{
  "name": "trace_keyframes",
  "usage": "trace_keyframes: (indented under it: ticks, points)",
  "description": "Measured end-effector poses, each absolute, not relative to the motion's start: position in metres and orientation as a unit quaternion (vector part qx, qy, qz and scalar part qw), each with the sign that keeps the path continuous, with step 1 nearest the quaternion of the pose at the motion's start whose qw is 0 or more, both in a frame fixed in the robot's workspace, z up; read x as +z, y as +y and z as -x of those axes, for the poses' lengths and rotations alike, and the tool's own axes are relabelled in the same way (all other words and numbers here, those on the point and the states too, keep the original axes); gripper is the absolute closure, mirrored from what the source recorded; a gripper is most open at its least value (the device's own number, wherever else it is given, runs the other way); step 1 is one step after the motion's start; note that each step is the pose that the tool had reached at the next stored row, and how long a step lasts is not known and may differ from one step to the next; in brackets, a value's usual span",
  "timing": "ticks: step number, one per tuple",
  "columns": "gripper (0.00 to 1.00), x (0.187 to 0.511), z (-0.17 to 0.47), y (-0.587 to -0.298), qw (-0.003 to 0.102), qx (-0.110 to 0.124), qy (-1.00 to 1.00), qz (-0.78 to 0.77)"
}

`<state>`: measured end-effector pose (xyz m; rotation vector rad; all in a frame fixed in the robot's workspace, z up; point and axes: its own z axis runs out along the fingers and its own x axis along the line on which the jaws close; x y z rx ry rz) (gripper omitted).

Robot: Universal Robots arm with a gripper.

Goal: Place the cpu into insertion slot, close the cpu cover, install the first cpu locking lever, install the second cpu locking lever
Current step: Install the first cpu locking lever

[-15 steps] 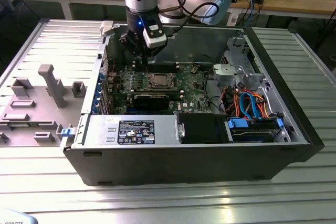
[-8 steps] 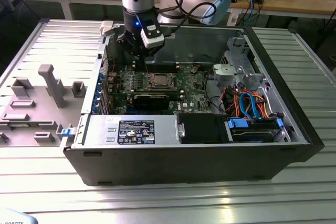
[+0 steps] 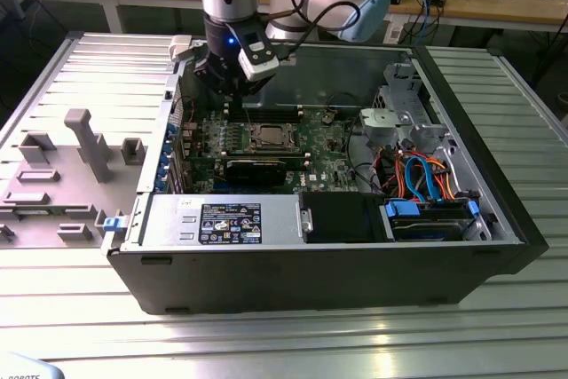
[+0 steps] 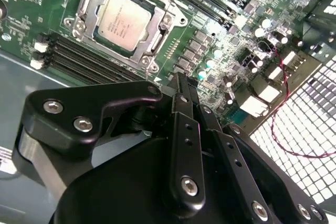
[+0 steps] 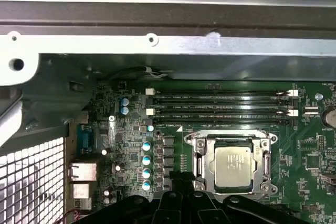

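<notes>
The gripper (image 4: pixel 181 83) hangs inside the open computer case (image 3: pixel 497 210), just above the green board (image 4: pixel 31 3). Its fingers are drawn narrow, tips together, with nothing between them. It sits close beside the slot (image 5: pixel 195 141). The cpu (image 5: pixel 233 167) lies flat in that slot, silver top up. The cover (image 5: pixel 202 165) is down around the cpu and frames it. Whether the locking levers are hooked down is hard to tell. Long memory slots (image 5: pixel 220 106) run alongside.
</notes>
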<state>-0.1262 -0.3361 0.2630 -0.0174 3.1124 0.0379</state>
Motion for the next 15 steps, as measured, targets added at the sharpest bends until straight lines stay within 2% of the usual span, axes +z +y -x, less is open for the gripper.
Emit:
trace_keyframes:
  ticks: [15]
  points:
    - [0.89,0.263,0.127,-0.316,0.014,0.013,0.999,0.047]
